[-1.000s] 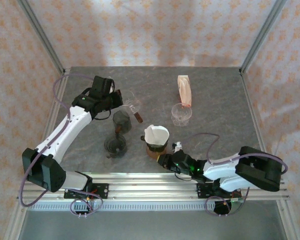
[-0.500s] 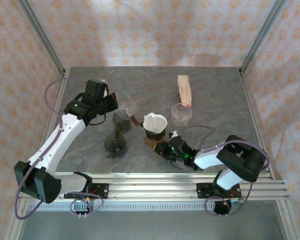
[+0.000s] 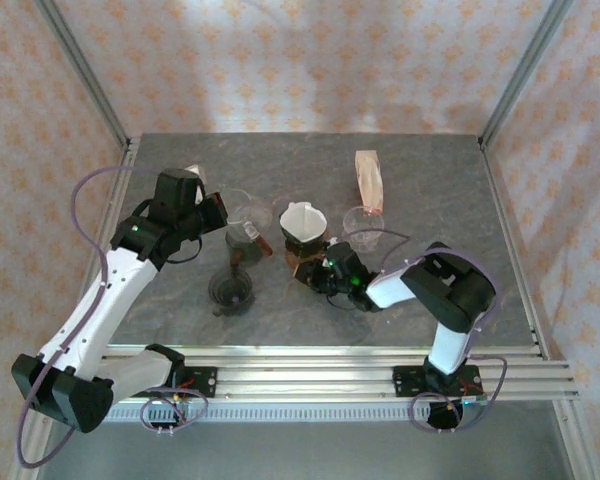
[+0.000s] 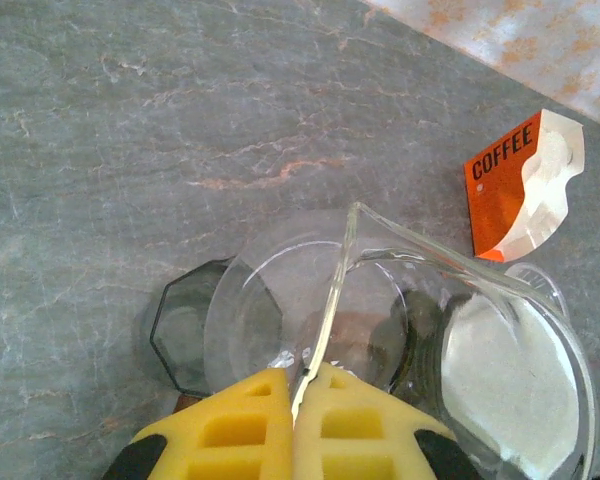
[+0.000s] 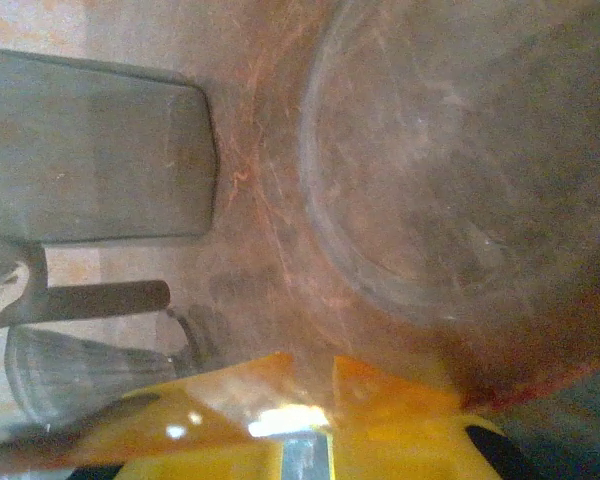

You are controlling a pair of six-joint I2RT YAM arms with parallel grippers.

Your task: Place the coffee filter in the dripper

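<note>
Top external view: the left hand is clenched on the rim of a clear glass pitcher, left of the middle of the counter. Just nearer the near edge stand a dark cup and, closer still to that edge, a dark glass piece. The white coffee filter sits open in the brown dripper at about the middle of the counter, and the right hand grips the dripper low down on its near side. A clear cup stands just right of the dripper, with a coffee pack lying behind it toward the far edge

Left wrist view: the yellow pads of the left hand press together on the thin wall of the glass pitcher. The dark cup shows beneath the pitcher, an orange pack marked COFFEE lies farther off, and the coffee filter shows white through the glass

Right wrist view: the dripper looms amber and blurred, with the right hand closed against its wall. The dark cup stands beyond
</note>
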